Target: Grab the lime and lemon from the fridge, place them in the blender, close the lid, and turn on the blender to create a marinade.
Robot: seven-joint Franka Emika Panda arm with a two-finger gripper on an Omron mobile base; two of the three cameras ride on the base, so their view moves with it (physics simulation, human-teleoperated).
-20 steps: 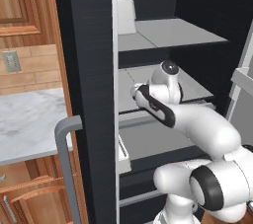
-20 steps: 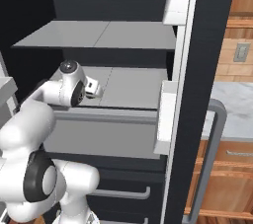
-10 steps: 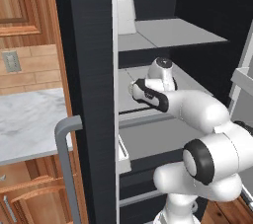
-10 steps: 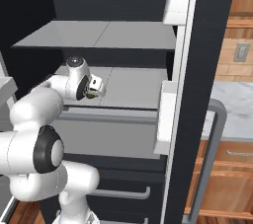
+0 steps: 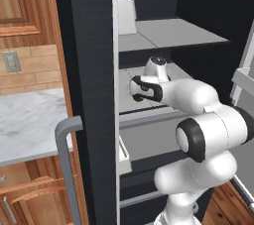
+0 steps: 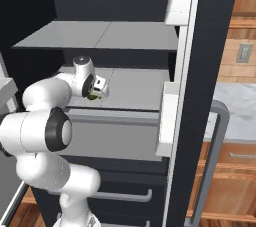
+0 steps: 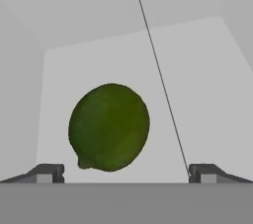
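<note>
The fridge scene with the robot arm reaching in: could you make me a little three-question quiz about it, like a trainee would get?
1. True or false: the fingers are already shut on the lime.
2. Which shelf of the fridge does the lime rest on? A) top B) middle C) door bin
3. Fill in: in the hand view the lime lies ___ the two fingertips.

Key: 1 false, the fingers are open with the lime lying free on the shelf. 2 B. 3 between.

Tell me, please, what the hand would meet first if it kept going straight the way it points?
Most likely the small dark green round lime, lying on the pale grey shelf between the hand's open fingertips.
</note>
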